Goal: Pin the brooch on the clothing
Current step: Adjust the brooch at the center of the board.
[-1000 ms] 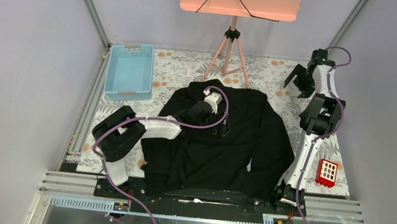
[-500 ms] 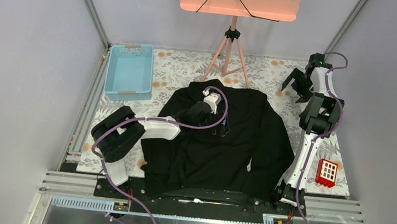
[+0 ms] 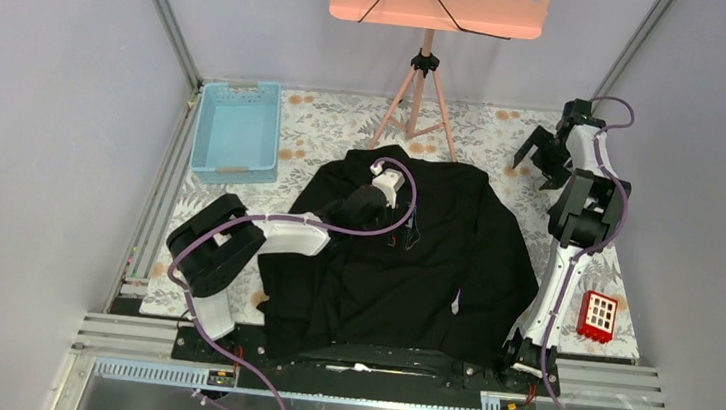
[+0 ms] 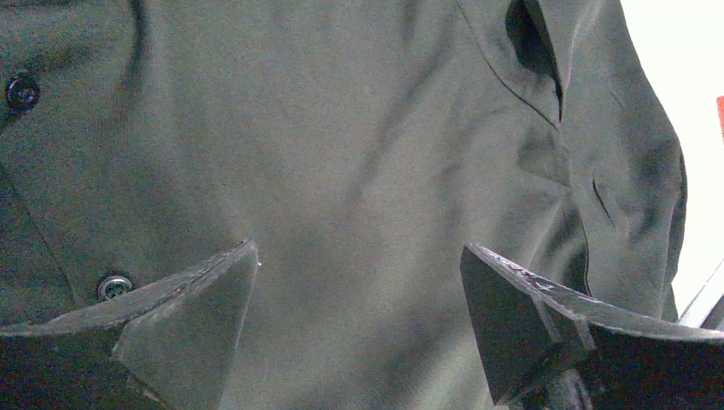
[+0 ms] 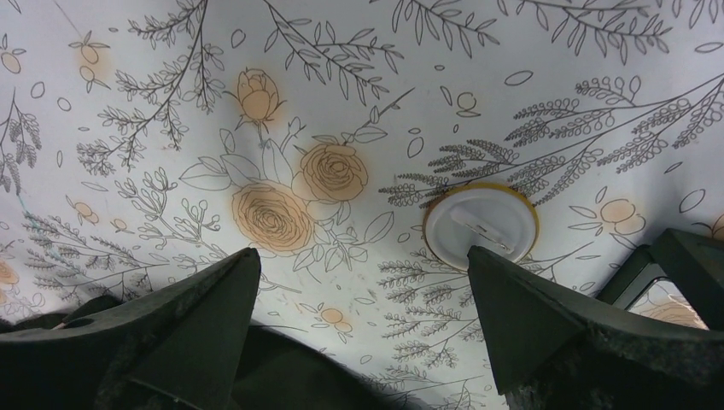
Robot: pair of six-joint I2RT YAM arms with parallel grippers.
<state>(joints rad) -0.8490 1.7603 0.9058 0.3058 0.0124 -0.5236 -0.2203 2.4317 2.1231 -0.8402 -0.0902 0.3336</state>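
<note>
The clothing [image 3: 404, 259], a black collared shirt, lies spread flat across the middle of the floral cloth. Over its chest, just below the collar, my left gripper [image 3: 405, 227] hangs open; in the left wrist view only shirt fabric [image 4: 359, 154] shows between its fingers [image 4: 359, 248]. At the far right back my right gripper [image 3: 536, 163] is open above the cloth. The brooch [image 5: 481, 224], a round white disc with a gold rim, lies on the cloth just beyond the right fingertip [image 5: 499, 273] of that gripper [image 5: 363, 252], untouched.
A light blue basket [image 3: 237, 131] sits at the back left. A pink tripod stand [image 3: 420, 90] rises behind the shirt's collar. A red and white block [image 3: 597, 316] lies at the near right. Two shirt buttons [image 4: 113, 285] show near the left finger.
My right gripper has opened wider and moved slightly down. The left arm and the shirt have not moved.
</note>
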